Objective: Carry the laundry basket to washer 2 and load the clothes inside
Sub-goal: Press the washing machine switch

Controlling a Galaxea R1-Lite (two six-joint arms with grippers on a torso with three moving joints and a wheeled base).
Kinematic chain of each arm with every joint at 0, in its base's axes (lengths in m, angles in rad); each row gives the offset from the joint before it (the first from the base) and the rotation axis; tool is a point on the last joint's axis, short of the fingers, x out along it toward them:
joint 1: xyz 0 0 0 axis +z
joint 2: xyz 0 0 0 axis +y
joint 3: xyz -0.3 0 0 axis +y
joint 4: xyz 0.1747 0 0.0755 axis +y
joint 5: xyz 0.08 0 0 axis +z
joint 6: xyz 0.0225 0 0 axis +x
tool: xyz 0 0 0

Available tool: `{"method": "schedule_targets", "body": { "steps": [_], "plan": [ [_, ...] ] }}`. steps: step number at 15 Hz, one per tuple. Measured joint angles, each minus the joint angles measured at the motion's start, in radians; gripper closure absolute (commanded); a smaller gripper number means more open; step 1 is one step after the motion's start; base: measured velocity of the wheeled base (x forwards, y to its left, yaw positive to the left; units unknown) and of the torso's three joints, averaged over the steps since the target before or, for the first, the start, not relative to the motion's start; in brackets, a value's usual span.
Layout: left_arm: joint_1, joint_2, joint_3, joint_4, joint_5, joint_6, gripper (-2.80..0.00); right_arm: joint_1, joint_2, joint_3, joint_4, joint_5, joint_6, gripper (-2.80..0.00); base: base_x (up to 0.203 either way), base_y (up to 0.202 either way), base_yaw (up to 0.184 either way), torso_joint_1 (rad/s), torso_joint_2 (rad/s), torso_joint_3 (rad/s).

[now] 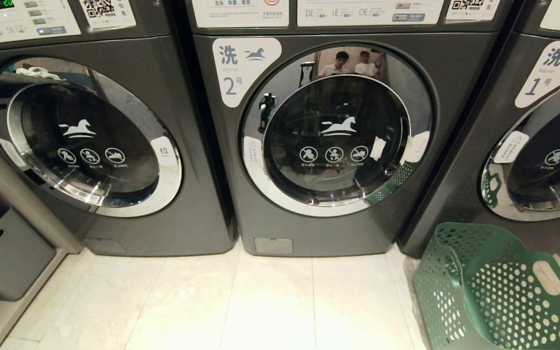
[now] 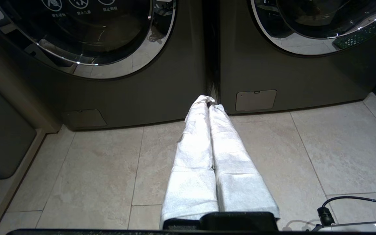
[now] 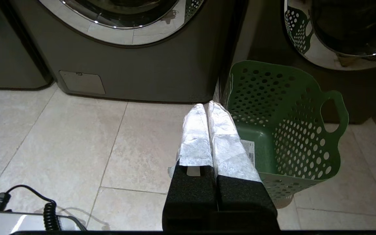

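Note:
Washer 2 [image 1: 333, 233] stands in the middle, dark grey, its round chrome-rimmed door [image 1: 337, 131] closed beside the white label with a horse and a 2 [image 1: 241, 68]. The green laundry basket [image 1: 494, 291] sits on the floor to its right, in front of the neighbouring machine. In the right wrist view the basket [image 3: 299, 137] holds only a white sticker on its bottom. The clothes are out of view. My right gripper [image 3: 206, 106] is shut and empty, held up back from the basket, pointing forward to its left. My left gripper [image 2: 210, 100] is shut and empty, pointing at the gap left of washer 2 [image 2: 289, 75].
A like machine [image 1: 90, 146] stands to the left and washer 1 [image 1: 528, 146] to the right. A grey shelf with bins [image 1: 3, 253] lines the left wall. Pale floor tiles [image 1: 241, 306] lie before the machines. A black cable [image 3: 47, 215] lies near my base.

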Motion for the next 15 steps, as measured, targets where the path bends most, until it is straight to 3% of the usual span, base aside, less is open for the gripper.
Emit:
{"method": "schedule_targets", "body": {
  "steps": [15],
  "plan": [
    [0.000, 0.000, 0.000, 0.026, 0.000, -0.004, 0.00, -0.001, -0.010, 0.000, 0.002, -0.002, -0.006, 0.00, 0.000, 0.000, 0.000, 0.001, 0.00, -0.019]
  ]
}}
